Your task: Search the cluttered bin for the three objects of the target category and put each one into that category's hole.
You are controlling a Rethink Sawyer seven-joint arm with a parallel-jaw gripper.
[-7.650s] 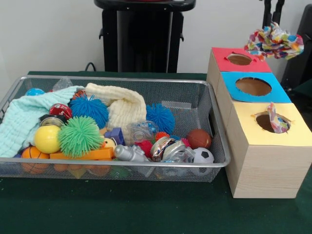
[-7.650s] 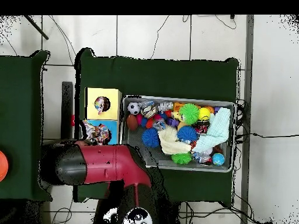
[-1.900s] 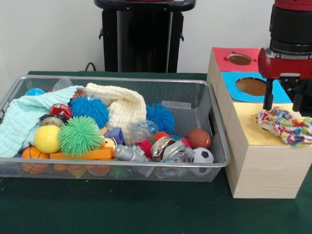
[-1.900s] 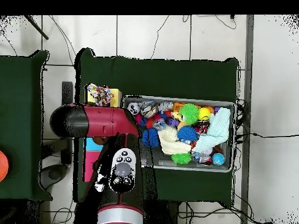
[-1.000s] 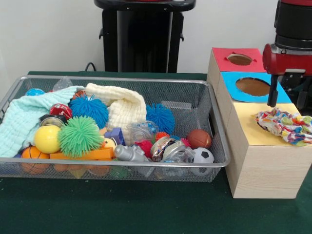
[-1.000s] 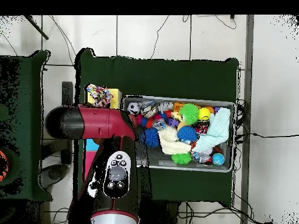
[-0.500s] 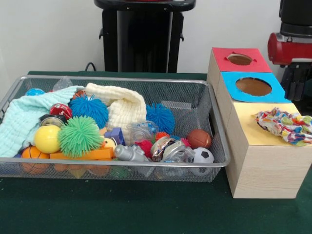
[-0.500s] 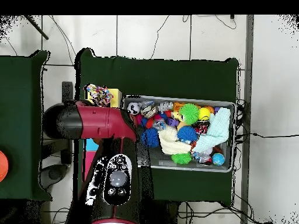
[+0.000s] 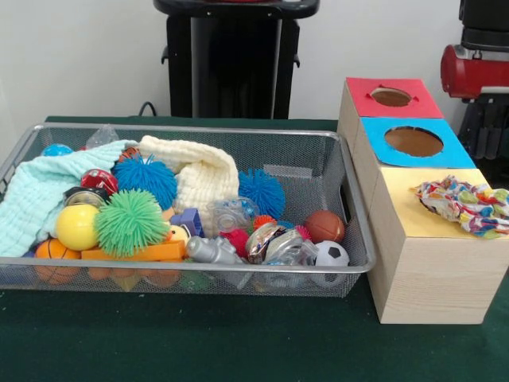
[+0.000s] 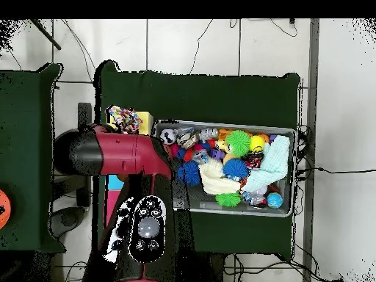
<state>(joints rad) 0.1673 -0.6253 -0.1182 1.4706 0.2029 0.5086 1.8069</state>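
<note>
The wire-mesh bin [image 9: 199,272] sits on the green table, full of toys; it also shows in the overhead view [image 10: 224,123]. One floppy patterned piece [image 9: 465,205] lies on the yellow top [image 9: 402,199] of the nearest wooden box and covers the place of its hole, which I cannot see. The piece also shows in the overhead view [image 10: 125,117]. No other patterned piece shows in the bin. My gripper [image 9: 487,151] hangs at the right edge, above and behind the piece. It is open, empty and partly cut off.
The blue-topped box's hole [image 9: 412,141] and the red-topped box's hole [image 9: 390,96] lie behind the yellow one. In the bin are a green spiky ball [image 9: 130,221], blue spiky balls, a cream cloth [image 9: 199,171] and a mint towel [image 9: 40,195]. The black pedestal [image 9: 235,56] stands behind.
My gripper has risen off the yellow box and drawn back to the right. The patterned piece stays on the yellow top. Nothing in the bin has moved.
</note>
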